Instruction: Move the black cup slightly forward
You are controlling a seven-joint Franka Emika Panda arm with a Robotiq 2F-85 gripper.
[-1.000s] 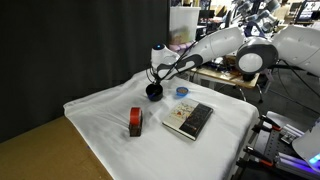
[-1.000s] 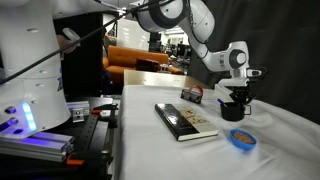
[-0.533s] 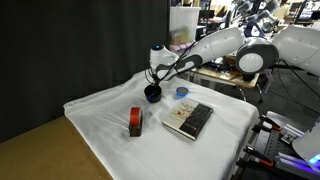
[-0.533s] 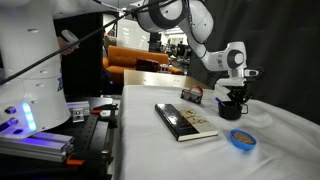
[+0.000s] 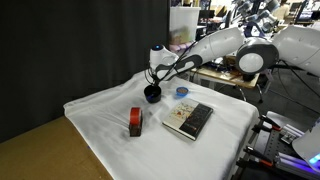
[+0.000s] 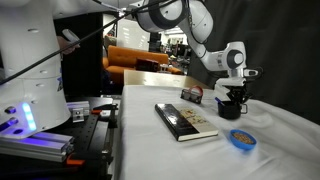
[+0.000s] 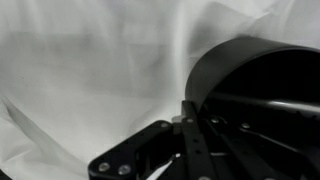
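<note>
On your white cloth (image 5: pixel 100 112), left to right: red block (image 5: pixel 135 122); black cup (image 5: pixel 153 94) near the far edge, your gripper (image 5: pixel 153 85) directly over it, clamped on its rim; blue disc (image 5: pixel 182 92) just beside; book (image 5: pixel 188 119) nearer the front.

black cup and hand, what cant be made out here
- Wrist view: cup cut off by the right edge.
- Cup's contents: unclear but for a blue pen-like thing.
</note>
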